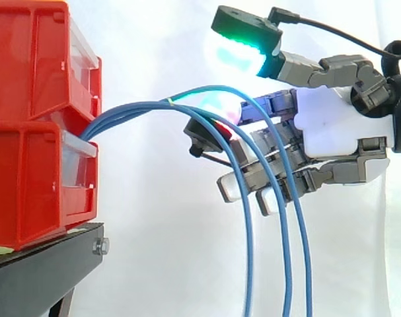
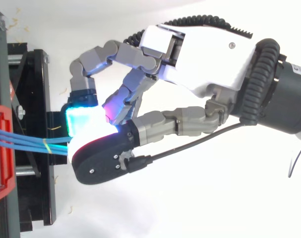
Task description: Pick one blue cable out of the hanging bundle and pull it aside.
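Robot hand [image 1: 332, 125] loosely open among the blue cables [image 1: 250, 218].
Its thumb [image 1: 243, 46] is lifted well above the outstretched fingers [image 1: 236, 187], and nothing is pinched between them. The three cables arc in over the fingertips and hang down across the fingers. The uppermost cable [image 1: 207, 88] rides higher than the other two. Beyond the fingertips they come out of stacked red bins [image 1: 28, 132] on a black stand [image 1: 48, 264].

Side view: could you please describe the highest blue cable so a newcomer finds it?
From the red bins on the left, blue cables fan out toward the hand. The top cable arches above the others and bears a small yellow-green mark.
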Robot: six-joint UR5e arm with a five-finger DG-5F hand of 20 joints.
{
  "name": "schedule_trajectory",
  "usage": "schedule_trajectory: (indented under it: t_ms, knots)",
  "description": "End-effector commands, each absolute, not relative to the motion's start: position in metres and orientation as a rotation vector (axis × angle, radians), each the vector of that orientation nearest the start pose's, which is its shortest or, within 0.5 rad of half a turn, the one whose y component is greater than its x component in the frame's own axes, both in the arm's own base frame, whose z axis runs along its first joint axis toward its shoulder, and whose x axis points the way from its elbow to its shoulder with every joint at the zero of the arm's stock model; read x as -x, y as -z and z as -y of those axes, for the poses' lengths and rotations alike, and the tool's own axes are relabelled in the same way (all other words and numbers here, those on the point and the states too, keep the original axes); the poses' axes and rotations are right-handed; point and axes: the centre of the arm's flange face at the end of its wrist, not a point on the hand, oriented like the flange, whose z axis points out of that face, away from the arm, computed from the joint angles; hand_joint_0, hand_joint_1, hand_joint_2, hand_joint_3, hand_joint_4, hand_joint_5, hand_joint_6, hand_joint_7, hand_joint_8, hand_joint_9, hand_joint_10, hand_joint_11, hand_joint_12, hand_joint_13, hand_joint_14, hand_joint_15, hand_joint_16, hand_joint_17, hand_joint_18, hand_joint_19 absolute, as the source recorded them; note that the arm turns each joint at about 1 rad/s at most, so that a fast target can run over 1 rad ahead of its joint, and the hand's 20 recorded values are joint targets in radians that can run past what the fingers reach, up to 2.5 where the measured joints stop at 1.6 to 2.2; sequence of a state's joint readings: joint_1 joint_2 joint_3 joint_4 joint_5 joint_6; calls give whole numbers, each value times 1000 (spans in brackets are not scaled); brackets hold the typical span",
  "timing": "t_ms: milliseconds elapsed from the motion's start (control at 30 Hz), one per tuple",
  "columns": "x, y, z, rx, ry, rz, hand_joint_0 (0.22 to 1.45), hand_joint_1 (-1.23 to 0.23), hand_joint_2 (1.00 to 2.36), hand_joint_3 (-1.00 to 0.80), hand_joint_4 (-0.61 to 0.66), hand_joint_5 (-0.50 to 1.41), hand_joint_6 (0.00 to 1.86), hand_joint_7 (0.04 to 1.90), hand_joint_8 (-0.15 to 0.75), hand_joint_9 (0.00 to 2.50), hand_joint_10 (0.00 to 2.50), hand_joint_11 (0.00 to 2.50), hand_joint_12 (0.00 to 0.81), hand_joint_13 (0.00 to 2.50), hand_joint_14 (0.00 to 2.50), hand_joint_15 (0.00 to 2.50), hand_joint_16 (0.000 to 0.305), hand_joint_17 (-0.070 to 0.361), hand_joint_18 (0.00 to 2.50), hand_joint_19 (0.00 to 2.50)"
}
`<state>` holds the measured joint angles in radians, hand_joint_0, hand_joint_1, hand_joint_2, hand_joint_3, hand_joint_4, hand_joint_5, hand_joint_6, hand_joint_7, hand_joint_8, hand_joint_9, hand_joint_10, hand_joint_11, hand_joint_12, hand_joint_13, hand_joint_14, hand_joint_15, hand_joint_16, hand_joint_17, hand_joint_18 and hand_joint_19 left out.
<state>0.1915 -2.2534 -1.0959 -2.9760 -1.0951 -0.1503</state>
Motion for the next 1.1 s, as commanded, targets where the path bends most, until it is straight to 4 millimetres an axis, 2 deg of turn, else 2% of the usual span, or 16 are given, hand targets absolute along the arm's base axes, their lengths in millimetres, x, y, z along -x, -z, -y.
schedule_trajectory:
  t_ms: [0,100,367,633,800,933,1067]
  knots:
    - [-757,-308,35,-1253,-856,-1117,490,-594,1000,-500,126,-101,877,1222,348,1156,17,666,383,1009,18,580,55,125,1063,629]
    - [-757,-308,35,-1252,-855,-1118,510,-622,1000,-500,132,-107,878,1228,339,1138,16,677,376,995,18,584,54,122,1046,649]
    - [-757,-308,35,-1252,-854,-1116,578,-742,1015,-308,145,-110,888,1276,332,1126,19,682,364,994,19,587,50,113,1025,662]
    - [-757,-308,35,-1251,-856,-1114,593,-811,1024,-165,139,-96,909,1293,316,1153,16,686,346,1024,21,572,48,109,1043,621]
    - [-757,-308,36,-1253,-852,-1111,576,-794,1028,-96,90,-79,902,1281,297,1132,16,505,337,933,15,443,48,109,1013,566]
    - [-757,-308,33,-1251,-852,-1115,578,-788,1025,-88,77,-71,898,1266,289,1029,9,339,344,763,13,316,50,112,873,460]
    - [-756,-307,30,-1251,-841,-1119,582,-788,1022,-86,78,-68,896,1262,292,962,8,309,361,683,10,292,52,116,769,389]
